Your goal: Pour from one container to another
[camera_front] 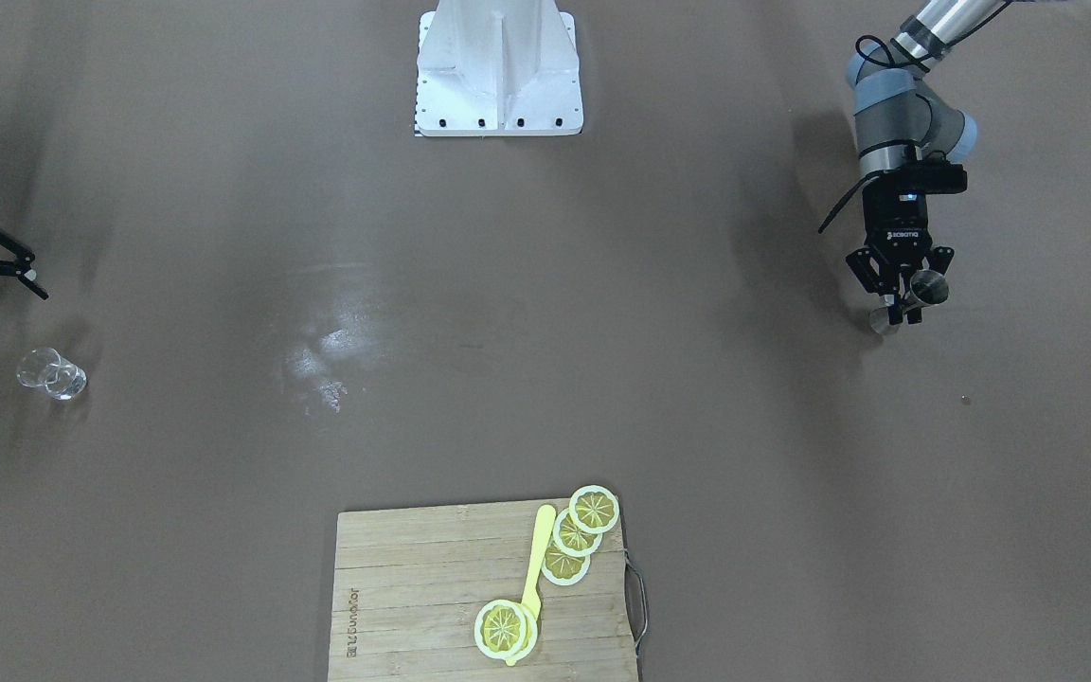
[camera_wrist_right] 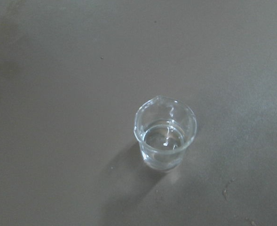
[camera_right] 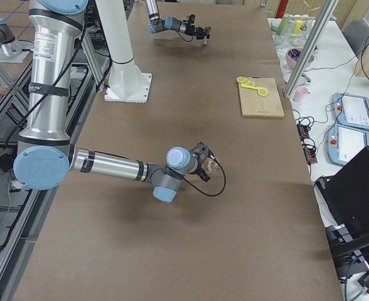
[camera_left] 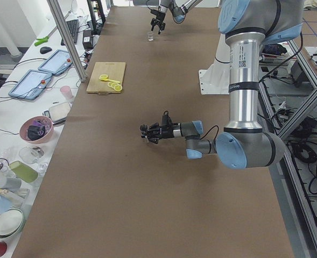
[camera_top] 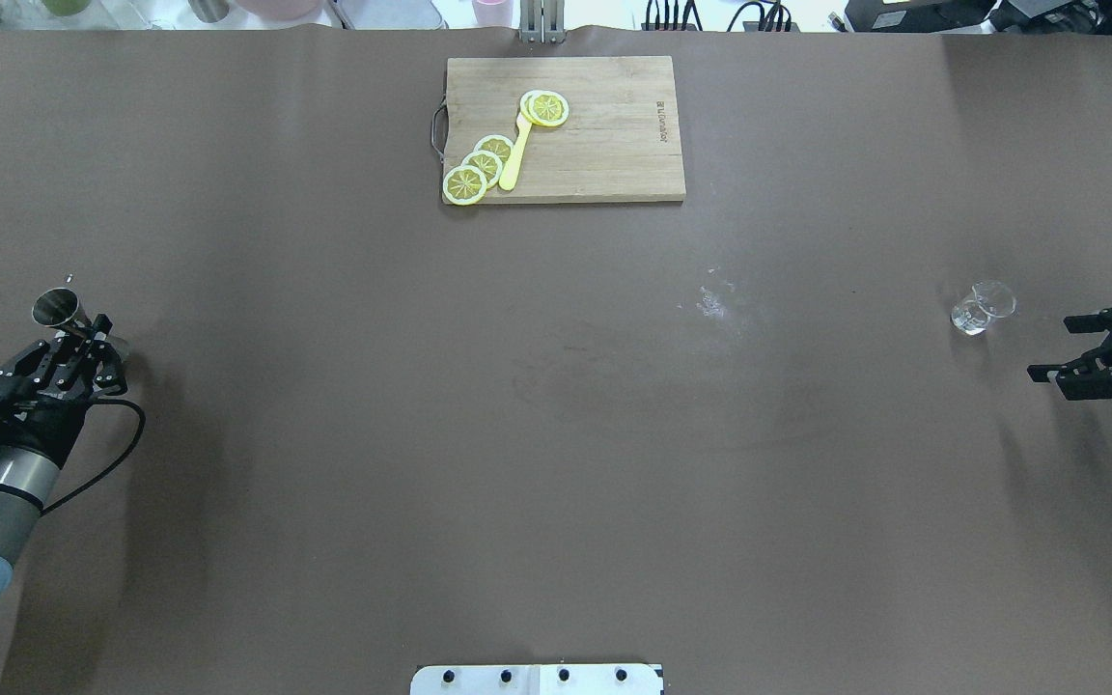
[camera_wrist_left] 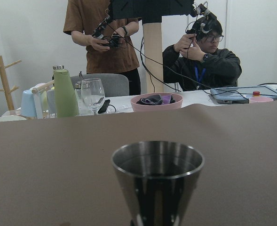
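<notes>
Front view: left gripper (camera_front: 903,301) clamped on the jigger (camera_front: 929,284) at its waist, at the table (camera_front: 602,332) end. Right gripper (camera_front: 4,315) spread wide, holding nothing, near the glass (camera_front: 51,373) but not touching it. Board (camera_front: 413,587) with lemon slices (camera_front: 593,510) at the near edge.
Overhead: jigger and glass well apart, at opposite ends.
Left wrist: jigger close, mouth up.
Right wrist: glass upright on table.

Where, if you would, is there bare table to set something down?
The stretch between the cutting board and the robot base is bare, from the steel jigger across to the glass cup. Only the lemon slices and a yellow utensil crowd the board.
</notes>
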Robot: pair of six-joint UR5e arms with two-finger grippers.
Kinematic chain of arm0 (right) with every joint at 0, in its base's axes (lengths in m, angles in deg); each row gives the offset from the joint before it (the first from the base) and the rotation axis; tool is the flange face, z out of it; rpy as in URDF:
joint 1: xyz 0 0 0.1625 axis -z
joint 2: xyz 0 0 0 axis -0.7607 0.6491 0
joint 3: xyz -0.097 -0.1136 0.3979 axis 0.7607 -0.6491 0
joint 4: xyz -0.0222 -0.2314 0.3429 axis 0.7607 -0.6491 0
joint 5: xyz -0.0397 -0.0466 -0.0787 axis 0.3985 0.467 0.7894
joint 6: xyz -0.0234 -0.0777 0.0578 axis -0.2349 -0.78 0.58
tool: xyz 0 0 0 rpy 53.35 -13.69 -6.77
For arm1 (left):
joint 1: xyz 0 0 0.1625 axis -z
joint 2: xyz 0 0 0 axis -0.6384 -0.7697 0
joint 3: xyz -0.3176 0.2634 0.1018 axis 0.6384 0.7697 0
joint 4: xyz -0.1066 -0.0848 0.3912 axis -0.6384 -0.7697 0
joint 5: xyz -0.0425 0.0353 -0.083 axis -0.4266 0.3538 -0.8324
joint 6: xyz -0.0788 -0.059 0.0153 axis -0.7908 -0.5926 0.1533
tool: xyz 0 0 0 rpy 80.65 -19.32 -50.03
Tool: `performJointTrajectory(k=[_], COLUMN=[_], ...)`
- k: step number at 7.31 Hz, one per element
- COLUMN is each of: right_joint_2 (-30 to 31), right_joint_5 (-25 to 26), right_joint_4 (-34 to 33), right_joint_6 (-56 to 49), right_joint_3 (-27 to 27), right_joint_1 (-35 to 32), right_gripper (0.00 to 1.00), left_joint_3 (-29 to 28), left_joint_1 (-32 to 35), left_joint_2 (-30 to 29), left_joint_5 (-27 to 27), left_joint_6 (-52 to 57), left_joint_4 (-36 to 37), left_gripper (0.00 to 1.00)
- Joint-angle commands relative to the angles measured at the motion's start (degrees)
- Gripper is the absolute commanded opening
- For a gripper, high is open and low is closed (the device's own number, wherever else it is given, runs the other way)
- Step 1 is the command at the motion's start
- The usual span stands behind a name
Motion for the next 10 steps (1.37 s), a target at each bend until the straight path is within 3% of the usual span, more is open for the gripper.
performJointTrajectory(k=[1,2,4,5,7,8,10], right_joint_2=[2.71,4.81,8.59,8.53,5.37,5.62,5.54], right_joint_5=[-3.97,-6.42,-8.63,-9.51,-10.13,-10.13,-9.35], right_joint_4=[-6.65,-11.53,-34.57,-43.57,-62.64,-68.39,-74.30], right_joint_6=[0.01,0.09,0.27,0.27,-0.08,-0.43,-0.61], right_joint_3=[3.39,5.66,19.49,22.35,25.00,25.36,25.62], right_joint_1=[-3.15,-4.89,-7.27,-9.55,-13.42,-15.18,-22.11], right_gripper=[1.00,1.00,1.00,1.00,1.00,1.00,1.00], left_joint_3=[-0.35,-0.44,-0.35,-0.27,-0.18,-0.18,-0.18], left_joint_1=[-0.05,-0.23,-0.23,-0.23,-0.23,-0.23,-0.23], left_joint_2=[-0.03,-0.03,-0.03,-0.03,-0.03,-0.03,-0.03], left_joint_5=[0.00,-0.08,-0.17,-0.26,-0.44,-0.52,-0.70], left_joint_6=[-0.01,-0.01,-0.01,-0.01,0.08,0.08,0.16], left_joint_4=[-0.02,0.06,0.07,0.07,0.07,0.07,0.15], left_gripper=[0.00,0.02,0.07,0.10,0.34,0.51,0.60])
